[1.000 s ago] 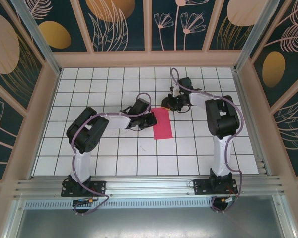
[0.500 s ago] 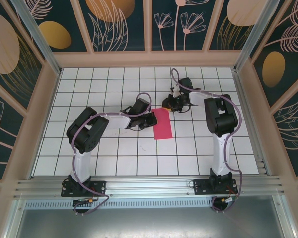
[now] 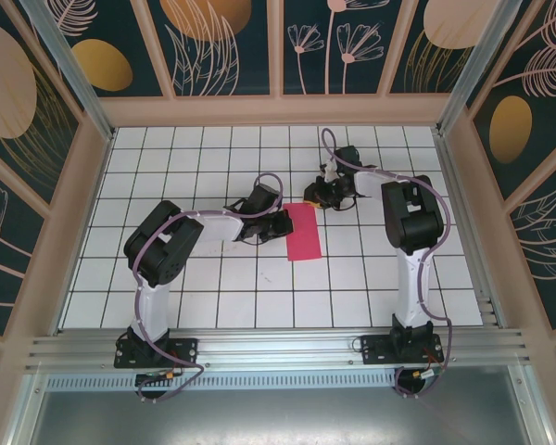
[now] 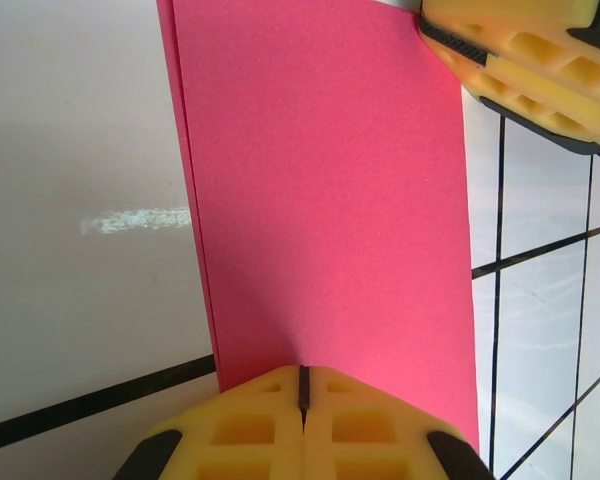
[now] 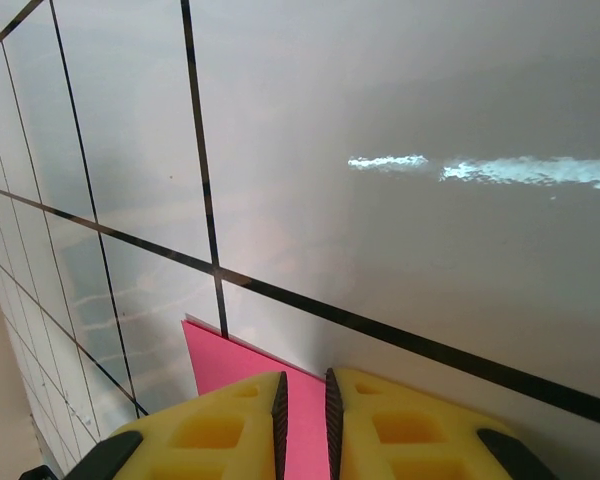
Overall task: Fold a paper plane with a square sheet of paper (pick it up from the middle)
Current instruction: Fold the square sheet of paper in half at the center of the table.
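Observation:
The square sheet of paper [image 3: 304,232] lies flat on the tiled table, folded into a narrow magenta-pink rectangle with doubled layers along one long edge [image 4: 320,180]. My left gripper [image 3: 283,225] is shut, and its yellow tips [image 4: 302,378] rest on the sheet's left long edge. My right gripper [image 3: 313,195] sits low at the sheet's far corner [image 5: 220,355]. Its jaws stand a narrow gap apart [image 5: 305,395], and pink paper shows through that gap. One of its yellow fingers [image 4: 525,60] appears at the top right of the left wrist view.
The white gridded tabletop [image 3: 213,297] is ringed by low pinkish walls [image 3: 278,111] and a metal rail [image 3: 278,348] at the near edge. Both arms bend inward over the table's middle.
The right arm's elbow has shifted slightly left. The paper and the left gripper have stayed in place.

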You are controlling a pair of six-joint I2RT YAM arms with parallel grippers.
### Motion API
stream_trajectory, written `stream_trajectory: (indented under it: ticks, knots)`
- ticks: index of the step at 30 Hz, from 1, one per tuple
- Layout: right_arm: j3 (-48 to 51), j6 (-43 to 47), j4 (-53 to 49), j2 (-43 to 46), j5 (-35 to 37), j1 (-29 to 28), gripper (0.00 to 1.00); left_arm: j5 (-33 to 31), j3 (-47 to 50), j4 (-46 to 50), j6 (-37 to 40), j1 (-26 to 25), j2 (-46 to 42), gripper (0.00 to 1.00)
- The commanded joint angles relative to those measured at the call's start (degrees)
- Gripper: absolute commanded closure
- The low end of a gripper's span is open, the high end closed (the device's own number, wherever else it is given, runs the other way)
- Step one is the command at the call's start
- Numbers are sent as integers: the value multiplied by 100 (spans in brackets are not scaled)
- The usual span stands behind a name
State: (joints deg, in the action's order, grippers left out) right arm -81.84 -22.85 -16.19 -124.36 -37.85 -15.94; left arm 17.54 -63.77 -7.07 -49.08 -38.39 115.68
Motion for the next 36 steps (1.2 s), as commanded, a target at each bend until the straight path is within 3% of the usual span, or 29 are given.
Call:
stream_trajectory:
  ticks: [1, 7, 12, 18, 24, 32, 36]
  knots:
    - [-31, 74, -104, -300, 313, 26, 78, -268, 145, 795, 100, -6, 286, 94]
    - [-120, 80, -244, -179, 276, 32, 78, -277, 163, 787, 100, -8, 281, 94]
    - [-122, 128, -273, 466, 95, 26, 77, -294, 176, 747, 73, -10, 264, 93]
    - [763, -21, 216, 1095, -306, 27, 77, -343, 163, 782, 103, -10, 249, 93]
    - [1534, -149, 620, 1133, -450, -133, 77, -277, 171, 713, 88, -9, 283, 93]
    - [1992, -84, 663, 1045, -150, -108, 77, -269, 185, 707, 85, -9, 275, 93]
    - [2057, 15, 670, 1398, -448, -116, 76, -247, 180, 716, 87, -10, 254, 94]
